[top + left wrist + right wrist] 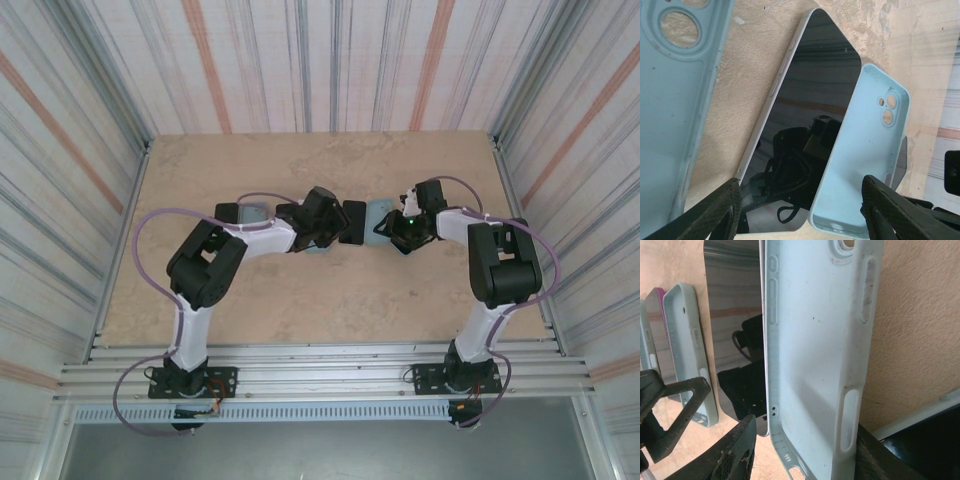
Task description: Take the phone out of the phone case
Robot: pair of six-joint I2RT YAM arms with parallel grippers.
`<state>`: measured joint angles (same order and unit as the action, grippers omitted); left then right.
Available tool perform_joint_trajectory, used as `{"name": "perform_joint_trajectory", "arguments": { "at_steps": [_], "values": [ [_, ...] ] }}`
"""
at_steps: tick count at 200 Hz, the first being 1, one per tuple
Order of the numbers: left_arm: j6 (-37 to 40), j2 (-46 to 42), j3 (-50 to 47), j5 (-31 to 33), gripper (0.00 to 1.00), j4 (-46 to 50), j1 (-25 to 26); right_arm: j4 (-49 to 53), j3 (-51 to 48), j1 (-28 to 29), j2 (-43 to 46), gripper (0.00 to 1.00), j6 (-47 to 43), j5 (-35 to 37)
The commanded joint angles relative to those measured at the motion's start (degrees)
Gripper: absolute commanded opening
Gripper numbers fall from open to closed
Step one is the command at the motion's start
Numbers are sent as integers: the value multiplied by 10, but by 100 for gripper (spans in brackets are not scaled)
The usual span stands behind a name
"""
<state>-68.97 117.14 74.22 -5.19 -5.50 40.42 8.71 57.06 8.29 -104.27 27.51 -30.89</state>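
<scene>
Phone [805, 110] is lying screen-up around the middle of the bench [300, 300], already sitting outside the phone case [865, 160]. The case is resting open side up, right against the phone's long edge, so extraction is looking done from here. Left gripper [800, 181] is hovering with jaws spread wide, straddling the near ends of phone and case and gripping nothing. I'm guessing it's positioned to steady the phone if the case drags it. Right gripper [805, 425] is bracketing the case's end with jaws parted; can't tell whether the pads are touching its walls. A spare pale-blue case [675, 100] is lying on the phone's other side, not involved. Not finding any readable brand, label or text; the screen is just reflecting the arm.
</scene>
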Motion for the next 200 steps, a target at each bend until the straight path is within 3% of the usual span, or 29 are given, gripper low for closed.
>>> {"name": "perform_joint_trajectory", "arguments": {
  "at_steps": [1, 126, 200],
  "values": [
    [21, 12, 19, -9, 67, 17, -6, 40, 14, -1, -14, 48, -28, 38],
    [14, 42, 43, -56, 67, 9, -6, 81, 17, -20, -13, 49, -49, 58],
    [38, -5, 37, -38, 67, 25, -13, 80, 41, -25, -2, 50, -55, 45]
  ]
}}
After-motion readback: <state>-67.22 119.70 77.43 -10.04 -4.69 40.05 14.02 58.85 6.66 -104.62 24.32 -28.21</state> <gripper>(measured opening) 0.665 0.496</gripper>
